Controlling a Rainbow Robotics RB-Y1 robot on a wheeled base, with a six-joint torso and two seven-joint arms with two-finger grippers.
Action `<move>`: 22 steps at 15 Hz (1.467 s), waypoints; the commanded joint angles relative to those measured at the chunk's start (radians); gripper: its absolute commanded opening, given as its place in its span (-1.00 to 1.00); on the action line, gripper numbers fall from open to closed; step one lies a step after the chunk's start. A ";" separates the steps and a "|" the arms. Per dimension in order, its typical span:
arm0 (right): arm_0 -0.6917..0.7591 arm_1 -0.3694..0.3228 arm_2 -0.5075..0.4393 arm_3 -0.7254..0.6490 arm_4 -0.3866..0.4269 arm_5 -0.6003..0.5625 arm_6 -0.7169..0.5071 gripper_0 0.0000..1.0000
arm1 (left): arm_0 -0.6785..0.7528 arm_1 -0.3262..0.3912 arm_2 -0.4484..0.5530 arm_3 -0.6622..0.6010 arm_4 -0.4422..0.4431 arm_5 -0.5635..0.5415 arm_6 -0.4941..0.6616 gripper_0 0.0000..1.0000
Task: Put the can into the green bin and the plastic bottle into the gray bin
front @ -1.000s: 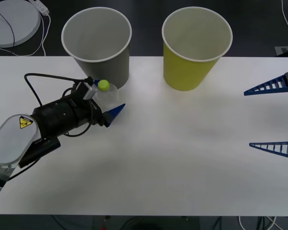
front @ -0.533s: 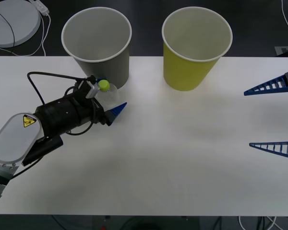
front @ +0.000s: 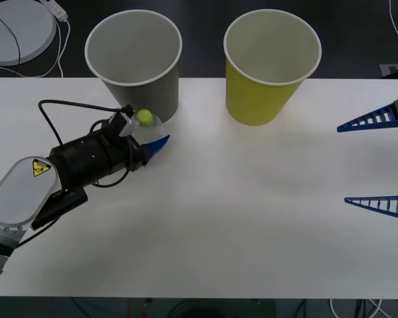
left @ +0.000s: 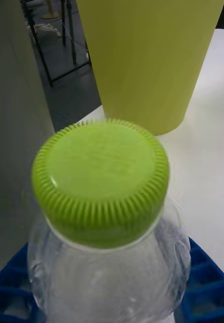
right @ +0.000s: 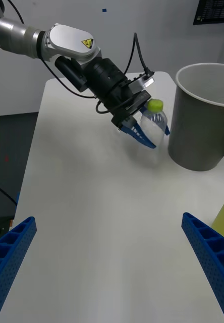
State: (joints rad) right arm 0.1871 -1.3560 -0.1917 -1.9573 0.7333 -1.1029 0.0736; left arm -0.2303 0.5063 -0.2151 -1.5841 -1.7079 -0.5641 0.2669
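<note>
- Left pincer (front: 148, 142) is closing on the bottle (front: 148, 132), one blue finger on each side of the clear body; the right wrist view shows the fingers around the lower body, lime cap free above them.
- The bottle sits on the desk (front: 252, 218) right at the foot of the gray bin (front: 134, 63), just beside its wall. I can't tell whether the base is on the desk or a touch off it.
- Key relation: the gray bin's mouth lies up and beyond the pincer, so the bottle has to rise above the white rim before it goes over.
- Long axis runs roughly upright, cap (left: 101, 181) on top, perhaps leaning slightly toward the bin. The pincer comes in low from the side, across that axis.
- The left arm is clearly the nearer one; it's already there.
- Right pincer (front: 378, 161) hangs wide open and empty at the desk's right side, well apart from the bottle and nearer the green bin (front: 268, 63).
- Green bin stands beside the gray one, both upright, mouths open.
- My read: grasp under way, lift comes next; the risk is clipping the gray rim on the way up.
</note>
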 commanded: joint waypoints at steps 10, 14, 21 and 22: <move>0.000 0.000 0.000 0.000 0.000 0.000 0.000 1.00 | 0.002 0.003 0.000 -0.001 0.027 0.000 -0.008 -1.00; 0.000 0.000 0.000 0.000 0.000 0.000 0.000 1.00 | 0.043 0.014 0.000 -0.034 0.056 0.000 -0.023 -1.00; 0.000 0.000 0.000 0.000 0.000 0.000 0.000 1.00 | 0.108 0.046 0.002 -0.109 0.102 0.015 -0.032 -1.00; 0.000 0.000 0.000 0.000 0.000 0.000 0.000 1.00 | 0.120 0.052 0.002 -0.120 0.113 0.018 -0.032 -1.00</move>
State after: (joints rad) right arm 0.1871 -1.3560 -0.1917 -1.9573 0.7333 -1.1029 0.0736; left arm -0.1190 0.5543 -0.2135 -1.6966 -1.6028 -0.5485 0.2349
